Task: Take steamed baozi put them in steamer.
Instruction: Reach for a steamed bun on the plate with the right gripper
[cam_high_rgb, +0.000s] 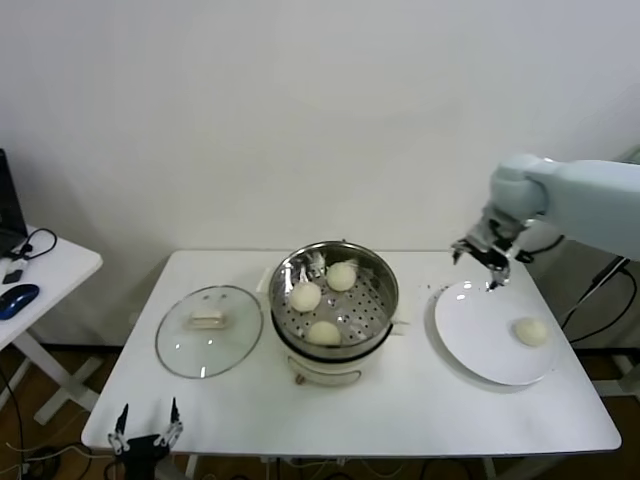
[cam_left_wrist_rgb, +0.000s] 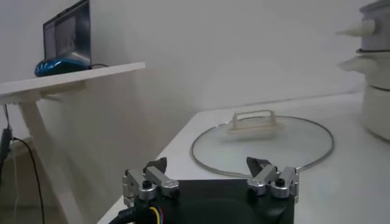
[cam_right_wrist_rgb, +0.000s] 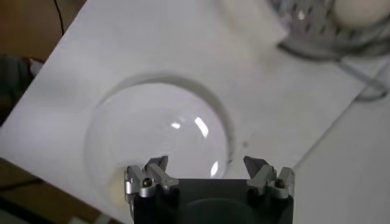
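The steamer, a shiny steel basket on a cream pot base, stands mid-table and holds three baozi. A fourth baozi lies on the right part of the white plate. My right gripper is open and empty, above the plate's far left rim and apart from that baozi. In the right wrist view the gripper hangs over the plate, with the steamer farther off. My left gripper is open and parked at the table's front left corner.
A round glass lid lies flat left of the steamer, and shows in the left wrist view ahead of the left gripper. A side table with a blue mouse stands at far left. A wall is behind the table.
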